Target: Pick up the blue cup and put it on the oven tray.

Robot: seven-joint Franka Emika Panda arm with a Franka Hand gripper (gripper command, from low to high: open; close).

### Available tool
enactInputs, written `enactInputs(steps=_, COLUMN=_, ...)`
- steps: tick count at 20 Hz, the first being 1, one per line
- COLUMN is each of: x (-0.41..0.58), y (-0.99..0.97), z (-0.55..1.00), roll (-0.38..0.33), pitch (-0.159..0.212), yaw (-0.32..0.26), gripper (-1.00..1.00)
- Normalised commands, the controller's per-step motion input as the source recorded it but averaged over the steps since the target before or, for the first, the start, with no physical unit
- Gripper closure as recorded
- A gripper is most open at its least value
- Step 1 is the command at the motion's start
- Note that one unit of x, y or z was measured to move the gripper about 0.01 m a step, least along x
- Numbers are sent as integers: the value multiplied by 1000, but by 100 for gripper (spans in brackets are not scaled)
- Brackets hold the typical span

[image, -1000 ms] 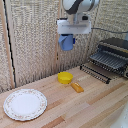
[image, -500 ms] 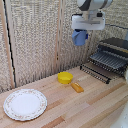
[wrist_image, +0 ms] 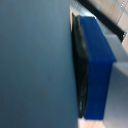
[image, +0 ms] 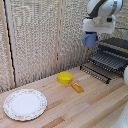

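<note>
The blue cup hangs in the air, gripped by the gripper of the white Franka arm, well above the wooden table. It sits just to the exterior view's left of the toaster oven, above the near end of the oven tray, and touches neither. In the wrist view the cup's blue wall fills most of the picture, with a finger's dark pad and blue fingertip block pressed flat against it, so the fingers are clamped on the cup.

The oven tray, a dark rack of parallel bars, juts out of the oven's open front with its door folded down onto the table. Lower on the table, well apart from the cup, stands a yellow bowl, with an orange object lying just beside it. A round floral white plate lies near the exterior view's left corner, in front of a woven screen.
</note>
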Motion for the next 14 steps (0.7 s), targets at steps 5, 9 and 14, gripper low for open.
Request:
enactInputs(steps=5, x=153, y=-610, z=-10, roll=-123, pitch=168, yaw=-182, gripper=100)
enactInputs(steps=9, x=40, y=-426, z=0, roll=-162, pitch=255, yaw=-167, gripper=100)
enactInputs(steps=14, x=33, y=-419, z=-11, roll=-182, pitch=249, yaw=-161, gripper=100)
